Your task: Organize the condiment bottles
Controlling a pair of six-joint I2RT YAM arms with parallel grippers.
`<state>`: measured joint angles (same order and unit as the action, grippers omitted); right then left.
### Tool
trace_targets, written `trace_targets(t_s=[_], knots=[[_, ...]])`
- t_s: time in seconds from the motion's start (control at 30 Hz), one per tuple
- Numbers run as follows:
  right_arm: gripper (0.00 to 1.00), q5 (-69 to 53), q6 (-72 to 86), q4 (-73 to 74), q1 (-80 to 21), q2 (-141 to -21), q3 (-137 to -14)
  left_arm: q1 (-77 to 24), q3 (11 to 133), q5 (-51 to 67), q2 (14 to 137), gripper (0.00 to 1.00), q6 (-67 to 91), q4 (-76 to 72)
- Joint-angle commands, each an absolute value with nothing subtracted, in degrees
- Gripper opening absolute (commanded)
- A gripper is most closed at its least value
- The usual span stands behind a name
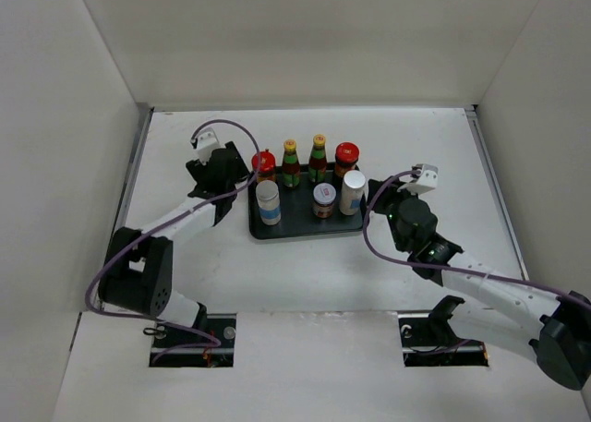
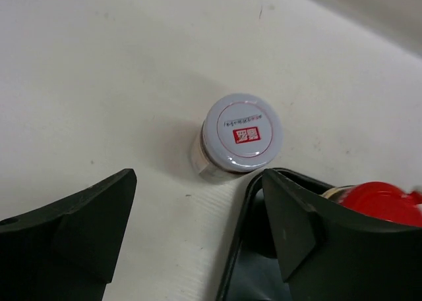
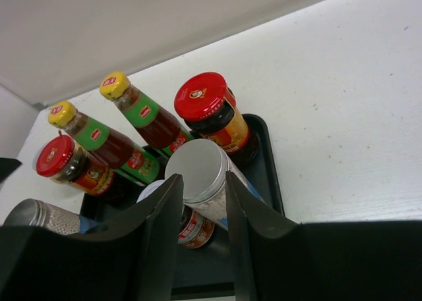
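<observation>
Seven of the eight condiment bottles stood in the tray (image 1: 297, 230). The far row held a red-capped jar (image 1: 264, 162) at one end, a second red-capped jar (image 1: 346, 154) at the other, and two green bottles (image 1: 290, 162) between them. The near row held a white cylinder (image 1: 268, 202), a grey-lidded jar (image 1: 323, 200) and a second white cylinder (image 3: 196, 166).

The stray grey-lidded jar (image 2: 241, 133) stood upright on the bench (image 1: 305, 283), just outside the tray's far left corner. We could not tell whether it touched the rim.

The left pincer (image 2: 199, 182) was spread wide and empty, with the stray jar just beyond its tips, not between them. The right pincer (image 3: 203, 177) was drawn close beside the second white cylinder, not around it. The pads did not bear on it.

We judged the task nearly complete, with the step in hand being the left arm's approach to the stray jar. The next move called for advancing until the jar sat between the fingers, closing below the lid, and lifting it over the rim. The gap in the near row looked a fit place. The first red-capped jar stood close by the right-hand finger, so we noted a risk of knocking it.
</observation>
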<state>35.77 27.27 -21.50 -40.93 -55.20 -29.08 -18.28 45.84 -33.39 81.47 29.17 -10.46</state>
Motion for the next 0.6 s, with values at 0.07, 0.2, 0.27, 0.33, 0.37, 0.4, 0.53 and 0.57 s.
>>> trace_targets(t_s=[0.07,0.2,0.27,0.33,0.37,0.4,0.53,0.57], knots=[[0.41,34.8,27.7,-24.5,-41.2,-56.1,-29.5,-17.1,52.5,-29.0,87.4,0.79,28.7,-14.1],[0.43,33.8,27.5,-26.4,-41.2,-55.4,-28.7,-16.4,56.3,-27.3,92.8,0.8,28.2,-14.6],[0.44,33.7,27.5,-26.5,-41.2,-55.3,-28.7,-16.1,58.0,-26.0,95.0,0.8,27.9,-14.9],[0.44,33.5,27.5,-26.5,-41.2,-55.4,-28.7,-15.9,59.3,-25.9,96.6,0.8,27.2,-14.9],[0.44,33.2,27.3,-26.5,-41.2,-55.5,-28.8,-15.8,59.8,-26.0,97.3,0.79,27.1,-14.9],[0.45,33.0,27.2,-26.5,-41.2,-55.5,-28.9,-15.6,60.2,-26.0,97.8,0.79,27.0,-14.9],[0.46,32.9,27.4,-26.5,-41.2,-55.4,-28.8,-15.6,61.4,-26.0,100.0,0.72,26.7,-14.2],[0.46,32.9,27.4,-26.5,-41.2,-55.4,-28.8,-15.7,61.3,-26.2,100.2,0.69,26.7,-13.9]])
